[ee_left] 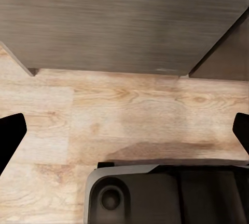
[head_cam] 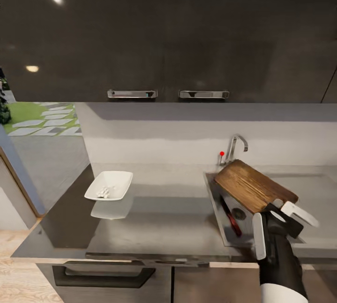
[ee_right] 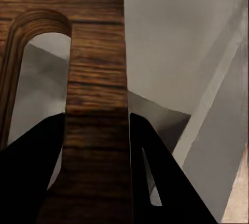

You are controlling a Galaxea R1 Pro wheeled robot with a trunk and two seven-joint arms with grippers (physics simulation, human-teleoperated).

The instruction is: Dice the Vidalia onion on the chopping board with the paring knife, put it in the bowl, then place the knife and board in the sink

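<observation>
Nearest, at the lower right of the head view, the right gripper (head_cam: 281,221) reaches forward over the front edge of the countertop (head_cam: 154,228), its white-tipped fingers (head_cam: 259,242) clamped on the near end of the chopping board (head_cam: 252,186). From the right wrist view, the two dark fingers (ee_right: 155,182) press against both sides of the board's (ee_right: 96,104) handle strip, beside the slot. That board tilts over the sink (head_cam: 216,209), its far end raised toward the tap (head_cam: 236,146) and the small red knob (head_cam: 222,154). Beneath the board, inside the basin, the paring knife (head_cam: 231,221) lies along the left wall with its red handle toward the near side, next to the round drain (head_cam: 239,214).

Left of the sink, well apart from it on the glossy worktop, sits the bowl (head_cam: 109,186) holding a few whitish bits of the Vidalia onion (head_cam: 103,193).

Beyond the counter stand the pale back wall (head_cam: 187,139) and dark upper cabinets (head_cam: 164,31) with two chrome handles (head_cam: 132,93).

From the left wrist view, the left gripper (ee_left: 124,133) points at a wooden floor (ee_left: 129,115), its dark fingertips (ee_left: 10,130) spread far apart with nothing between them.
</observation>
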